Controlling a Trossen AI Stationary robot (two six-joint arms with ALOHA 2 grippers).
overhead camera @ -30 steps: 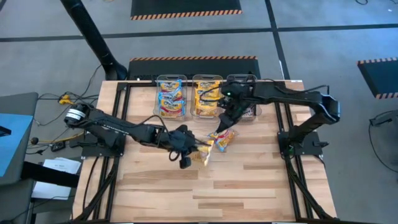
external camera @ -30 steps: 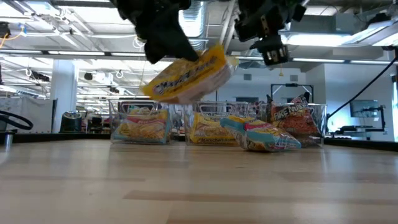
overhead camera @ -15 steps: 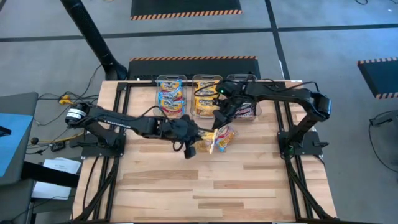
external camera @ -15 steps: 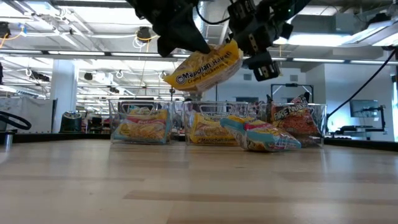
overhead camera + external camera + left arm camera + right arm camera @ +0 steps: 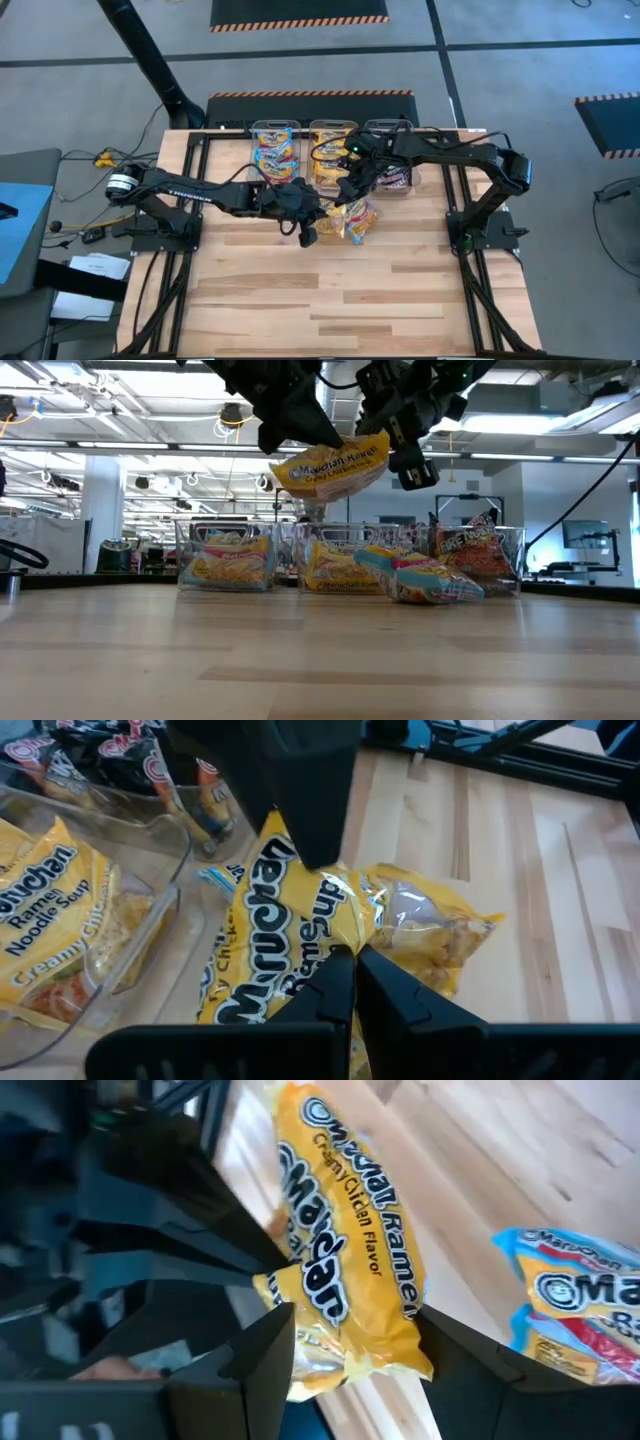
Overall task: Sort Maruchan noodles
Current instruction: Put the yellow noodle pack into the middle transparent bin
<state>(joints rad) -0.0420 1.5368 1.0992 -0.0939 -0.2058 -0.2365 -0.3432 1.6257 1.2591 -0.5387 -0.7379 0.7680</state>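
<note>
Mid-frame above the table (image 5: 300, 290), the left gripper (image 5: 300, 435) clamps a yellow packet (image 5: 332, 465) for handover; the right gripper's (image 5: 350, 1355) fingers straddle it, apart

Yellow Maruchan noodles packet (image 5: 333, 463) aloft, tilted

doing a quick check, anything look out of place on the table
Yes: one blue-pink packet lies loose on the table in front of the bins. A yellow packet hangs in the air, gripped by the left gripper.
</note>
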